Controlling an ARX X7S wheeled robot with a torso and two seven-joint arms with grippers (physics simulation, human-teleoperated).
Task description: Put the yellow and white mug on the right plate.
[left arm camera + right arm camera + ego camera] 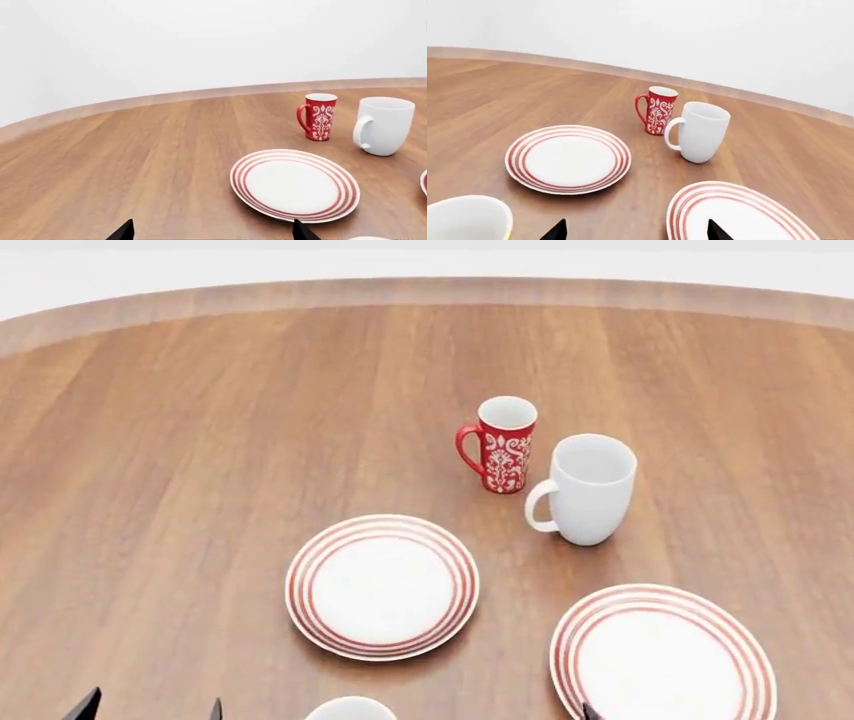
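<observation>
The yellow and white mug (466, 219) stands at the near edge of the table, left of my right gripper (636, 234); its white inside and a sliver of yellow wall show. In the head view only its white rim (350, 709) shows, in front of the left plate (382, 586). The right plate (663, 655), white with thin red rings, lies at the near right, also in the right wrist view (740, 215). My right gripper is open and empty, one tip over that plate's edge. My left gripper (150, 708) is open and empty, left of the mug, also in its wrist view (212, 234).
A slim red patterned mug (501, 445) and a taller all-white mug (585, 490) stand side by side behind the two plates. The round wooden table (200, 440) stretches bare to the far and left edges, with a white wall beyond.
</observation>
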